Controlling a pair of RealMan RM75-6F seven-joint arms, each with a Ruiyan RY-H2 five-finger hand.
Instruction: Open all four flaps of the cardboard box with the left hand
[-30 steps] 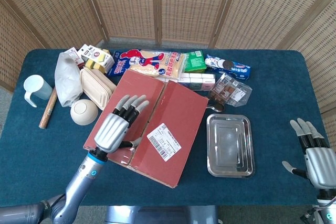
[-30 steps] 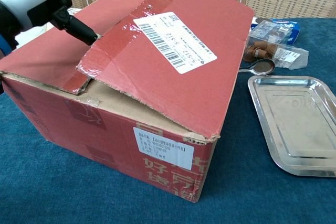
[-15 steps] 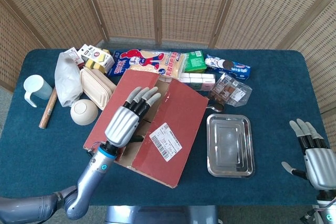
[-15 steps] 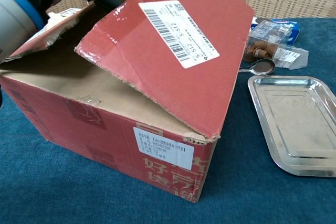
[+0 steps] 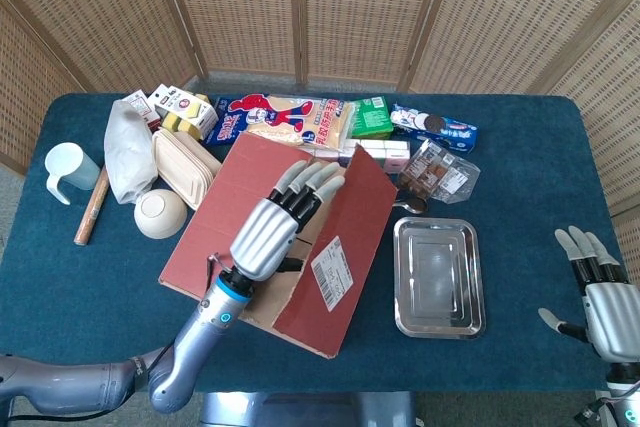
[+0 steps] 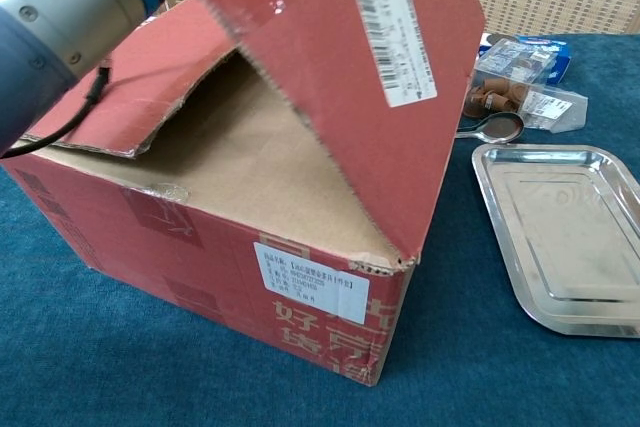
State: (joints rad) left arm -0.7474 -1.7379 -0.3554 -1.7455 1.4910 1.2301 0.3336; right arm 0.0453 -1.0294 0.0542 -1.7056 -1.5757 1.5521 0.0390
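The right-side flap of the red cardboard box now stands much steeper than half a second ago, tipped up and exposing the brown inner flaps beneath it. The left hand, grasping nothing, has risen with it and pushes the flap from inside with straight fingers; the far flap still lies nearly flat. The box sits mid-counter. The right hand stays released, fingers spread, at 4 o'clock. A white barcode label rides the raised flap; its print is unreadable. A shiny steel tray lies at 3 o'clock, snack packets at 12, a white mug at 9.
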